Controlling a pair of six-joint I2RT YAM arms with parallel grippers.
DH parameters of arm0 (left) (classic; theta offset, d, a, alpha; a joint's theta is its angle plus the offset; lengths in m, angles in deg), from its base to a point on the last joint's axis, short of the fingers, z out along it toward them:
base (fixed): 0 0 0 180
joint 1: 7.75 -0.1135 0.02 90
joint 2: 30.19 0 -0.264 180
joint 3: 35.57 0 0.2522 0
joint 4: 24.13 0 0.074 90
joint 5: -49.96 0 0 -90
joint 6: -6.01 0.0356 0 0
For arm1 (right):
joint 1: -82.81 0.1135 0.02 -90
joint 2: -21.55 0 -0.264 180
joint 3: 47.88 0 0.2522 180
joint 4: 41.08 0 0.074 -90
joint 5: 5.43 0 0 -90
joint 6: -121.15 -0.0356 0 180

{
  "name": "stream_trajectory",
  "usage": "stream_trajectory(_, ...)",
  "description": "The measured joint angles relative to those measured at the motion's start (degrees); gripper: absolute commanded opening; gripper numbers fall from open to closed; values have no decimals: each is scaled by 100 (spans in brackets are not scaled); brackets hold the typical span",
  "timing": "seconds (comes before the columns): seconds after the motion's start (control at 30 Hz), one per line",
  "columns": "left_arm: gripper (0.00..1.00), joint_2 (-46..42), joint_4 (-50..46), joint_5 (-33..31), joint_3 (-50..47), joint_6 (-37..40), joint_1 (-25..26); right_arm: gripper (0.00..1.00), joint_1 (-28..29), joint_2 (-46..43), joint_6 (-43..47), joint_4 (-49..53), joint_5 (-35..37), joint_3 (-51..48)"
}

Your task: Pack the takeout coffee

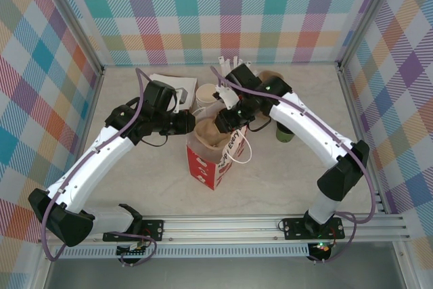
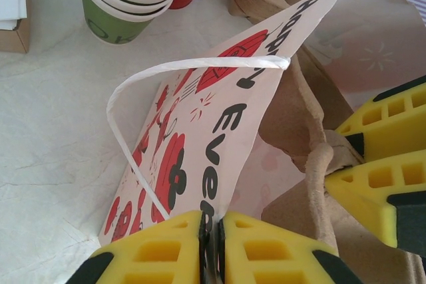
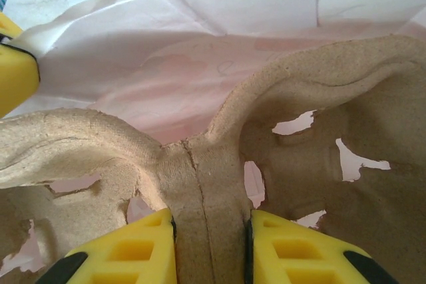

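Observation:
The takeout coffee (image 1: 284, 134), a green cup with a black lid, stands on the table just left of my right forearm, which partly hides it. A red-and-white paper bag (image 1: 206, 162) stands open at the centre. My left gripper (image 2: 213, 223) is shut on the bag's printed wall (image 2: 200, 131) and shows at the bag's left rim (image 1: 191, 124). A brown pulp cup carrier (image 3: 333, 111) sits low in the bag's mouth (image 1: 211, 133). My right gripper (image 3: 208, 223) is shut on its middle ridge, and appears over the bag (image 1: 223, 121).
A stack of cream lidless cups (image 1: 205, 93) in a green cup (image 2: 110, 26) stands behind the bag. A red cup with white straws (image 1: 233, 67) and a white box (image 1: 169, 86) sit further back. The bag's white handle (image 2: 133, 131) loops outward.

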State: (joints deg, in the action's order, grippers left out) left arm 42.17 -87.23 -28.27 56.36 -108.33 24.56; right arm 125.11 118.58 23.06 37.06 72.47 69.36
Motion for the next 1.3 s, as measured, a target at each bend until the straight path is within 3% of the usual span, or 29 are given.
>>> stream_trajectory(0.3, 14, 0, 37, 216, 0, -83, 0, 26, -24, 341, 669, 531, 188, 1108)
stream_trajectory(0.7, 13, -2, 160, 269, -2, -216, 0, 26, 48, 697, 820, 579, 142, 1102)
stream_trajectory(1.3, 14, -11, 160, 299, -2, -227, 2, 26, 197, 664, 1628, 717, 999, 837)
